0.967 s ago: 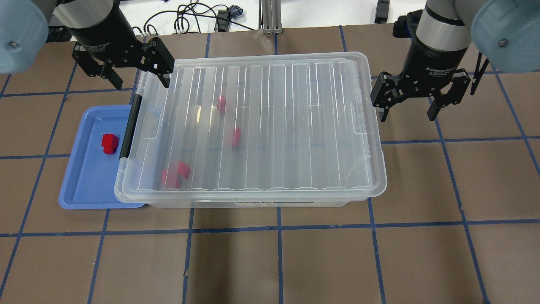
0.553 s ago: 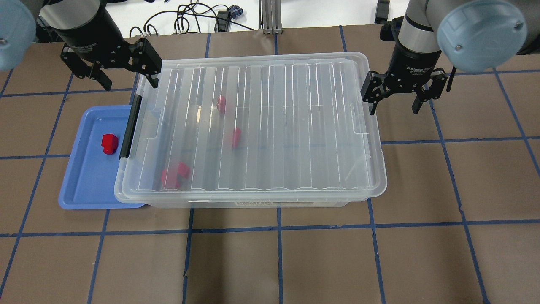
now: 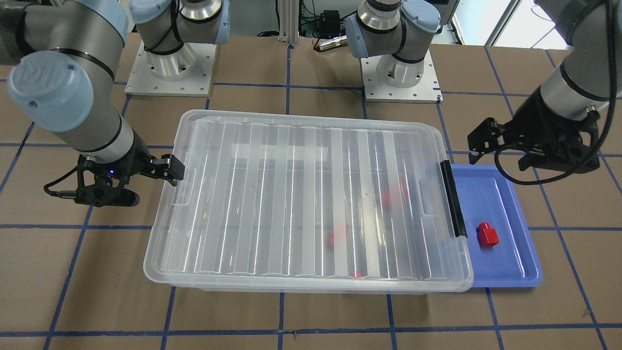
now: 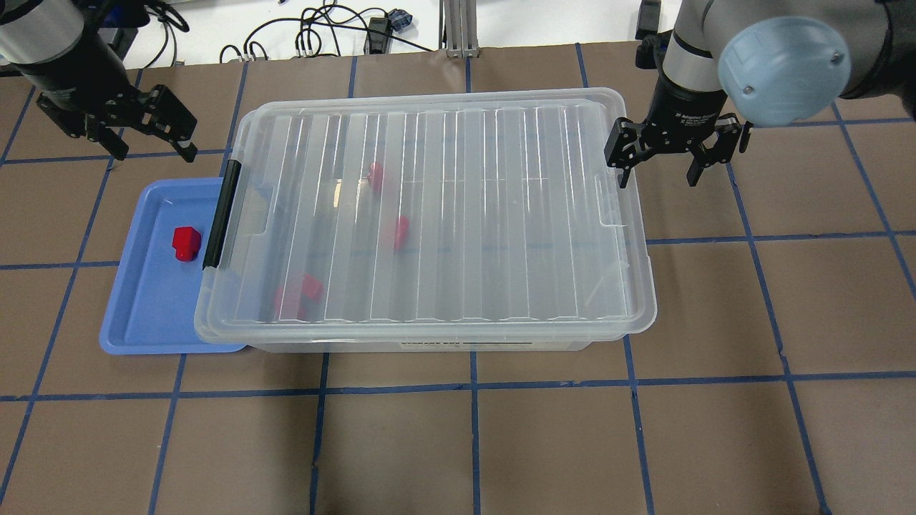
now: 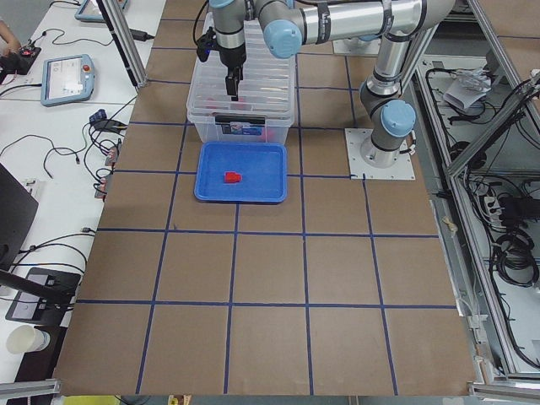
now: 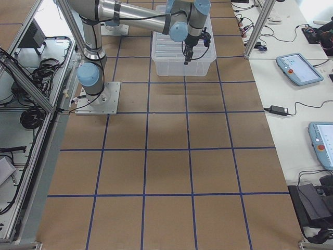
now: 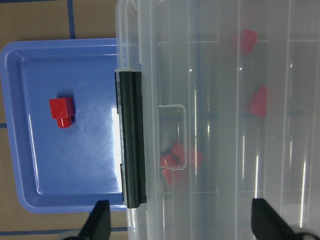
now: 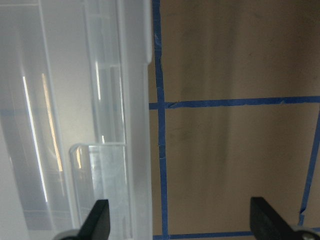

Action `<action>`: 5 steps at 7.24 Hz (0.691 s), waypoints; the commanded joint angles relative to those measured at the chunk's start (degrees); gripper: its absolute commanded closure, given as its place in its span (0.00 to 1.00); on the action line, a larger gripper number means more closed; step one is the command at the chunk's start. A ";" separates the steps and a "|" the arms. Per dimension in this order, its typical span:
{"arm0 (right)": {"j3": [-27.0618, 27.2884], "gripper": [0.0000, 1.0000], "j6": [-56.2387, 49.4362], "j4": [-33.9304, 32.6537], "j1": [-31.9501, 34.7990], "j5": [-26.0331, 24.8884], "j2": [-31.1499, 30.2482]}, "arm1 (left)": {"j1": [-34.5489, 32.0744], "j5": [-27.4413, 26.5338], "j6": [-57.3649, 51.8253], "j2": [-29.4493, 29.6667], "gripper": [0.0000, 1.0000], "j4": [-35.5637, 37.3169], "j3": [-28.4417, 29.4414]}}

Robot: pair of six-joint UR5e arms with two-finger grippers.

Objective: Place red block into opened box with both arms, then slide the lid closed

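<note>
Clear ribbed plastic lid (image 4: 444, 214) is lying on clear box (image 4: 429, 345), long axis left-right; left tool (image 4: 154, 146) and right tool (image 4: 658, 175) are hanging open.

A robotics lab: arms (image 3: 63, 82) bolted on metal base plates (image 3: 138, 85), a brown table (image 4: 472, 443) gridded with blue tape, teach pendants (image 6: 297, 69) and cables (image 6: 276, 110) well aside of the right claw (image 4: 658, 179).

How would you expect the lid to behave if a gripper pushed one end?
The lid is thin clear plastic, so probably light; its ribs likely keep it stiff. Lying on the box, it should slide readily, perhaps skewing.
</note>
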State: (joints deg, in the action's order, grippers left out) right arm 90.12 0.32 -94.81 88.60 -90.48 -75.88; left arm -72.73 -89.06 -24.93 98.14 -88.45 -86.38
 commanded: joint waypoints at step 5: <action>-0.21 0.00 -0.85 -1.69 -0.70 -0.75 2.32 | 9.71 3.55 -9.11 12.06 0.00 28.20 -15.02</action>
State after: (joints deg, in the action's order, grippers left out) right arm 89.76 -0.22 -96.46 88.20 -91.06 -73.61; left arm -63.12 -85.40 -36.17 107.95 -65.42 -98.32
